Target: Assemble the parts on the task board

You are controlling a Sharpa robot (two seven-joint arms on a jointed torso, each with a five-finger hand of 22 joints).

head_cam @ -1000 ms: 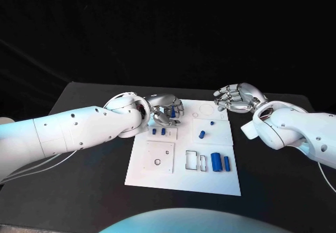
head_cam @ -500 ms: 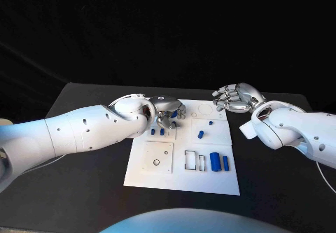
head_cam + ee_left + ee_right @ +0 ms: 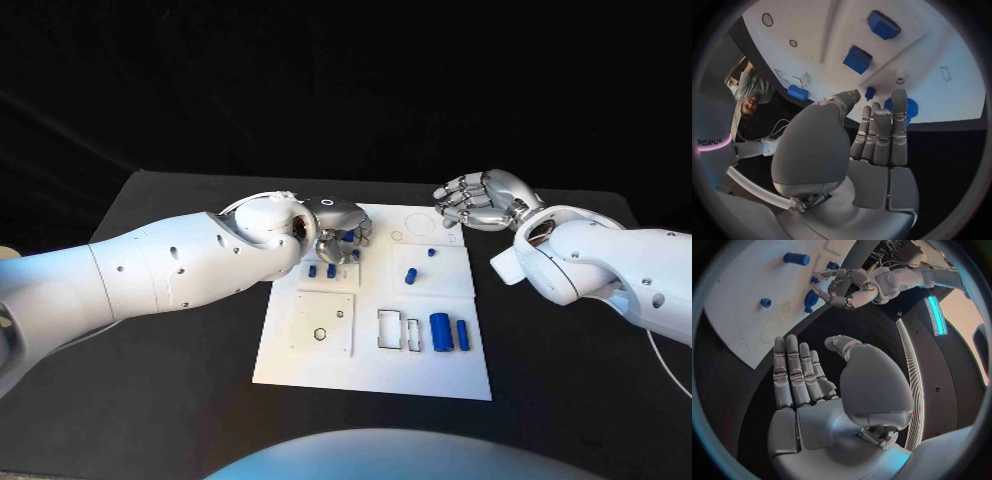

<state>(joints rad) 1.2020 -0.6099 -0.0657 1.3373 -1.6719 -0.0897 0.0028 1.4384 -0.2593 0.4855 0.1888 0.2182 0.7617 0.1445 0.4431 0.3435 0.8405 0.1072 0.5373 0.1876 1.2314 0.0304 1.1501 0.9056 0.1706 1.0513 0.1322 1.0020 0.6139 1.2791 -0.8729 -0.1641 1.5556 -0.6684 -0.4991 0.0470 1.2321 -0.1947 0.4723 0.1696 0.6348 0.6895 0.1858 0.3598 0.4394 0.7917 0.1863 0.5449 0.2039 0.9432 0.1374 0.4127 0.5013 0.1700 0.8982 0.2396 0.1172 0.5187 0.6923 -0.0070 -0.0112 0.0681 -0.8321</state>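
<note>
The white task board (image 3: 375, 370) lies in the middle of the black table. My left hand (image 3: 339, 232) hangs over its far left part, fingers bent and pointing down. Its fingertips (image 3: 898, 100) lie on a round blue toothed part (image 3: 909, 107) at the board's edge, and the thumb ends beside a small blue peg (image 3: 870, 92). I see nothing pinched. Two small blue pieces (image 3: 323, 270) lie just nearer than that hand. My right hand (image 3: 483, 200) hovers beyond the board's far right corner, open and holding nothing; its fingers (image 3: 792, 375) are close together.
More blue parts sit on the board: two small ones (image 3: 413, 275) in the right middle panel, and a thick cylinder (image 3: 441, 332) with a thin one (image 3: 463, 335) beside rectangular slots (image 3: 392, 328). A panel with small holes (image 3: 325, 322) lies at the near left.
The left forearm has swung in a little while its hand stays over the board's far left part. The right hand has hardly moved.
</note>
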